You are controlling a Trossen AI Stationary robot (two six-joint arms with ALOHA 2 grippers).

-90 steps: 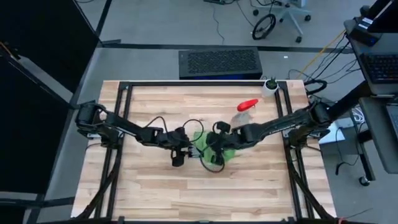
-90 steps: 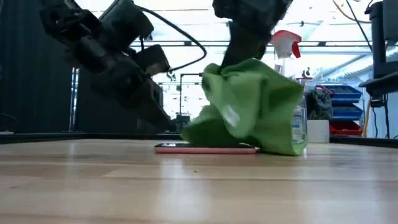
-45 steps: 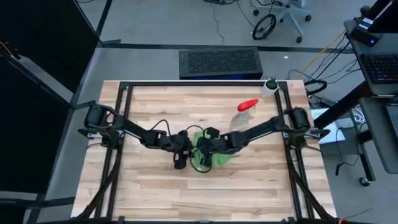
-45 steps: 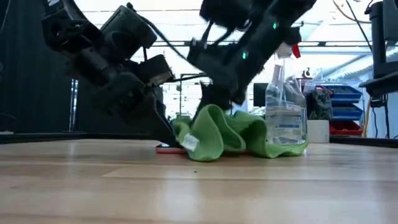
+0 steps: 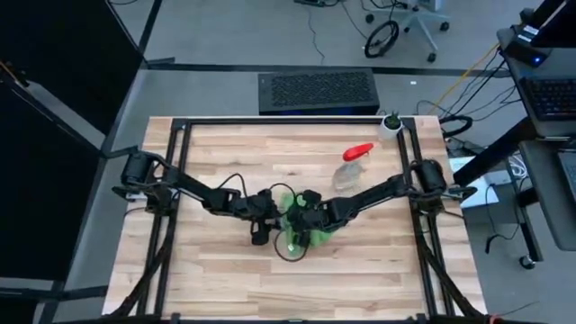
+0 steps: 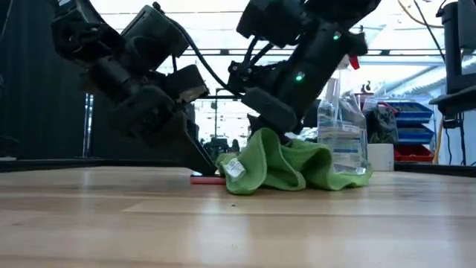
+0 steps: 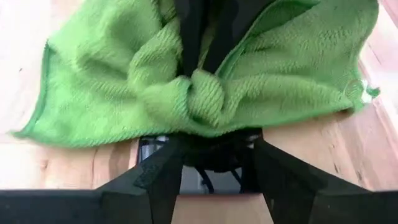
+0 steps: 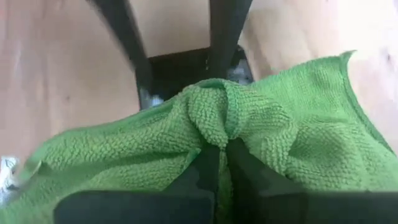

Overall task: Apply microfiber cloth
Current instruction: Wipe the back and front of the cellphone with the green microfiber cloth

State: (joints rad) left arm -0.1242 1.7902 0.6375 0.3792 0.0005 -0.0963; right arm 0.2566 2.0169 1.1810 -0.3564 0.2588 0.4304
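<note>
Where the two arms meet at the middle of the table [image 5: 225, 270] in the high view, the microfiber cloth [image 5: 304, 227] lies bunched under the right gripper [image 5: 301, 216], with the left gripper [image 5: 263, 223] just beside it and the spray bottle [image 5: 349, 169] apart behind.

In the low view the cloth [image 6: 286, 164] rests heaped on the wood, draped over one end of a flat phone [image 6: 202, 179], whose reddish edge alone shows.

The left wrist view shows the left gripper [image 7: 214, 163] spread wide, straddling the dark phone [image 7: 199, 163], seemingly steadying it.

The right wrist view shows the right gripper [image 8: 221, 163] pinched narrow on a fold of cloth [image 8: 217, 118].

I judge the wiping step is in hand; next the right arm needs to drag the cloth along the phone with light pressure while the left keeps it from sliding. Most of the screen is hidden under cloth, so its cleanliness cannot be judged.
</note>
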